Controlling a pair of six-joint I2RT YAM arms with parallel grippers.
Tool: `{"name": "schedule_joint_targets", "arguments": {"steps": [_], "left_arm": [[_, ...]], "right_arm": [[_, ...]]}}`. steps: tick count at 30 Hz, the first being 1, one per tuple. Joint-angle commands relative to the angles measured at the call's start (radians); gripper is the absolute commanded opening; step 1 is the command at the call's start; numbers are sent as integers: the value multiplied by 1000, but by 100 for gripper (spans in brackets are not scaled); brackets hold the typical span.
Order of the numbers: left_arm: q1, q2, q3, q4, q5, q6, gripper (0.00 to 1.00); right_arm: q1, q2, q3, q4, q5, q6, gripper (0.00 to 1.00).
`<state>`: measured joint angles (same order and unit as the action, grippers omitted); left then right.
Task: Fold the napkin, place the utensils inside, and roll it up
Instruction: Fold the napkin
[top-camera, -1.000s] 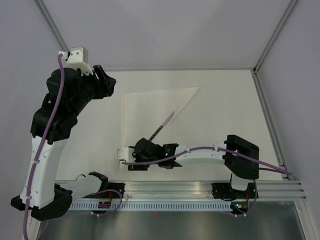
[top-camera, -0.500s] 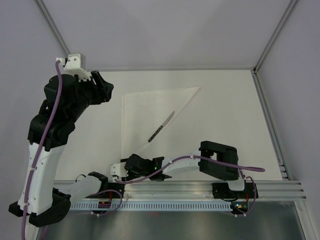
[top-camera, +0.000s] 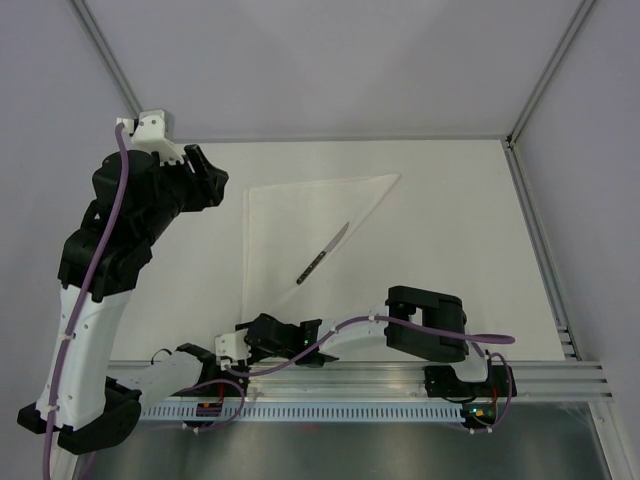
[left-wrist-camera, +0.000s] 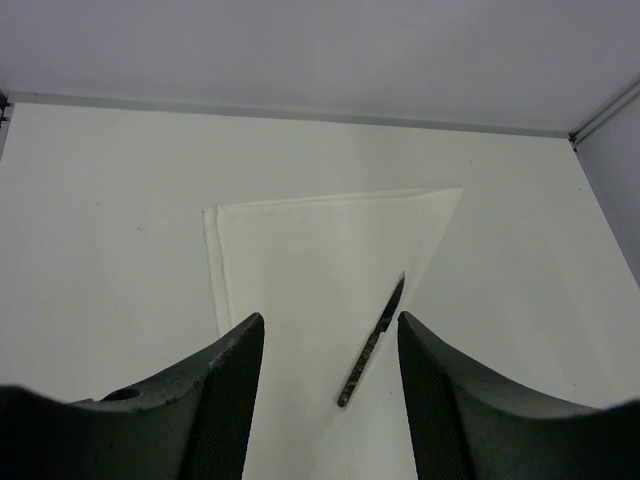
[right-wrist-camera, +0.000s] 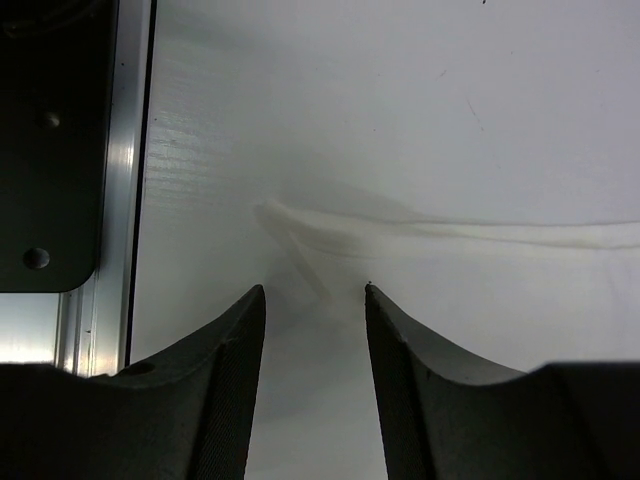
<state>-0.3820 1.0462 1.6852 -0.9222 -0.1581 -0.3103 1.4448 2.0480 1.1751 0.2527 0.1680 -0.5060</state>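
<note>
The white napkin (top-camera: 290, 215) lies folded into a triangle on the table, with a knife (top-camera: 322, 254) resting slantwise near its long edge. My left gripper (top-camera: 212, 178) hangs open, raised over the far left of the table. Its wrist view looks down on the napkin (left-wrist-camera: 320, 250) and the knife (left-wrist-camera: 372, 342) from a distance. My right gripper (top-camera: 232, 345) is low at the napkin's near-left corner. In the right wrist view that rumpled corner (right-wrist-camera: 300, 225) sits just ahead of the right gripper (right-wrist-camera: 315, 290), whose jaws stand apart on either side of the cloth.
The aluminium rail (top-camera: 400, 380) runs along the table's near edge, right beside the right gripper, and shows as a metal strip (right-wrist-camera: 110, 150) in the right wrist view. White walls enclose the table at the back and on both sides.
The right arm has drawn back from beside the knife to the napkin's near-left corner, and its jaws have narrowed a little. The left arm shifted slightly at first and then stayed still.
</note>
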Motion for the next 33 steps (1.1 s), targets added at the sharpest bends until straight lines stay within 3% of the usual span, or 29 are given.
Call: {"name": "schedule_joint_targets", "arguments": {"steps": [1,10,17,22,23,33], "left_arm": [[-1,-2,-7,-81,-15,-182,61],[-1,-2,-22,-83,-6,-181,61],[-1,6,-21,-81,0,-182,60],[-1,14,-22,-79,-1,-184,60],[-1,12,-22,-81,-3,-185,60],[-1,20,-16,-72,-15,-184,60]], "right_arm": [[6,26,31,56,15,-14,50],[6,64,31,88,37,-43,40],[5,74,31,99,51,-52,16],[2,74,35,108,71,-55,9],[-1,72,38,106,74,-52,4],[-87,11,118,27,30,58,0]]}}
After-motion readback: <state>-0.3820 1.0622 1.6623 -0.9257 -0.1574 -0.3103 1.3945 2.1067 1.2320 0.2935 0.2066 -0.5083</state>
